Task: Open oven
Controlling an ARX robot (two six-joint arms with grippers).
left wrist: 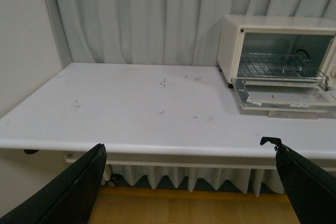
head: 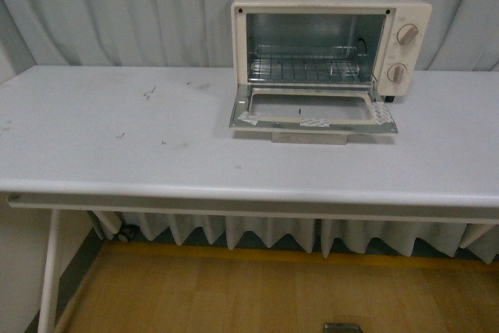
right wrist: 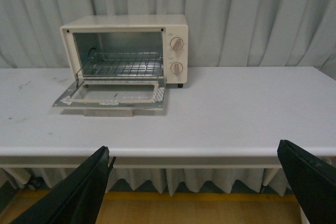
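Note:
The cream-white oven (head: 405, 10) stands at the back right of the white table (head: 117, 138). Its door (head: 312, 109) lies folded down flat, with the beige bar handle (head: 309, 137) at its front edge. The wire rack (head: 308, 64) and two round knobs (head: 407, 34) show. The oven also shows in the left wrist view (left wrist: 229, 45) and the right wrist view (right wrist: 126, 22). My left gripper (left wrist: 191, 182) is open and empty, held in front of and below the table's front edge. My right gripper (right wrist: 194, 184) is open and empty in the same low position. Neither arm shows in the front view.
Grey curtains (head: 117, 5) hang behind the table. A pale wall (left wrist: 21, 35) stands at the table's left end. A white skirt (head: 273, 232) hangs under the tabletop over a wooden floor (head: 234, 294). Small dark marks (head: 150, 93) dot the table left of the oven.

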